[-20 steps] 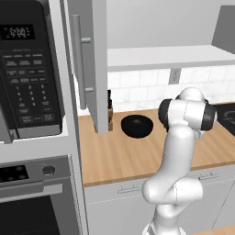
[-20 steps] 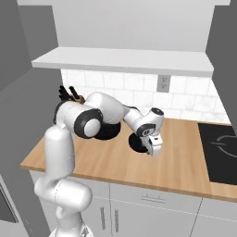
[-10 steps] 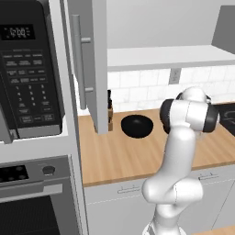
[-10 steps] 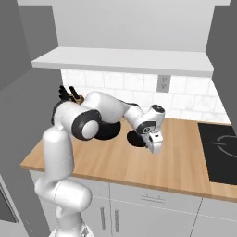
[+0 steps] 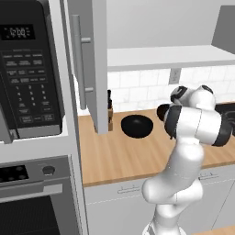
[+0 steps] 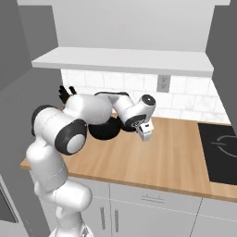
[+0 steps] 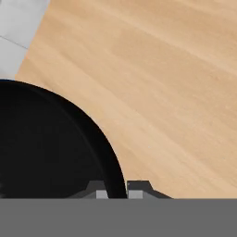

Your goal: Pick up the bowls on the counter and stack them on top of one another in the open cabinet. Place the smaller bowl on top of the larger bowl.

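Gripper [image 7: 116, 190]: in the hand view the two dark fingertips [image 7: 98, 189] stand one on each side of a black bowl's rim, a narrow gap between them taken up by the rim wall. They sit close against it, closed onto the rim as far as the view tells. In the right base view the gripper [image 6: 145, 133] hangs at the end of the arm above the counter, pointing down; the bowl it has hold of is mostly hidden behind the wrist there.

Held bowl [image 7: 46, 143]: glossy black, round, occupying the left and lower part of the hand view, with counter wood beyond its rim. In the left base view a dark rounded edge [image 5: 162, 111] shows just left of the arm's upper link, above the counter. Whether this is the smaller or the larger bowl cannot be told.

Second bowl [image 5: 137, 125]: glossy black, upright, resting on the counter near the far wall, just right of the open cabinet door. In the right base view it [image 6: 104, 130] sits partly behind the arm's forearm.

Counter [image 6: 157, 162]: light-brown wood grain, white drawer fronts below.

Cabinet [image 5: 94, 59]: pale grey door swung open, vertical silver bar handle, white shelf board [image 5: 170, 57] running right above the tiled wall.

Microwave [image 5: 27, 73]: black, to the left.

Stove surface [image 6: 220, 148]: black, at the right end of the counter.
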Available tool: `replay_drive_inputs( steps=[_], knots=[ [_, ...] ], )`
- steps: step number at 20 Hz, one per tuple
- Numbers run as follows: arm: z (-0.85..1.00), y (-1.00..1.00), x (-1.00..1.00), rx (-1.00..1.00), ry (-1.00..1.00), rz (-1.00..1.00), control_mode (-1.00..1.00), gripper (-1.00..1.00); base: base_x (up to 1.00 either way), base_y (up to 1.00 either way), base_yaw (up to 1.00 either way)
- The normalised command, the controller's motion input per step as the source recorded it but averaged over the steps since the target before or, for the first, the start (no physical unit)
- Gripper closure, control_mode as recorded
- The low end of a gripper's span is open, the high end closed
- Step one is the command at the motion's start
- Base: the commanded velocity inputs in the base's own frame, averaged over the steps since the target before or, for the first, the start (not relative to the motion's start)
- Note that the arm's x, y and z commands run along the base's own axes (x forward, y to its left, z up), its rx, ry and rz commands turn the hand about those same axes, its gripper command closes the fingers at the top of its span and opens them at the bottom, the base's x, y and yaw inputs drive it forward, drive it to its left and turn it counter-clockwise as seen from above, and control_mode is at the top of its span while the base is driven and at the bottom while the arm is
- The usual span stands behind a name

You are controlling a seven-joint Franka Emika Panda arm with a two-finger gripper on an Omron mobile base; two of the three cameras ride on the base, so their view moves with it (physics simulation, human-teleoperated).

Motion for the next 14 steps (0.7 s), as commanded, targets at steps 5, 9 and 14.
replay_drive_inputs(
  steps=[5, 9, 14],
  knots=[
    [0.43, 0.97, 0.05, -0.02, -0.11, 0.00, -1.00, 1.00, 0.00, 0.00, 0.00],
    [0.06, 1.00, 0.02, -0.07, 0.00, 0.03, -1.00, 1.00, 0.00, 0.00, 0.00],
    [0.02, 0.90, 0.32, -0.06, 0.00, 0.02, -1.00, 1.00, 0.00, 0.00, 0.00]
  ],
)
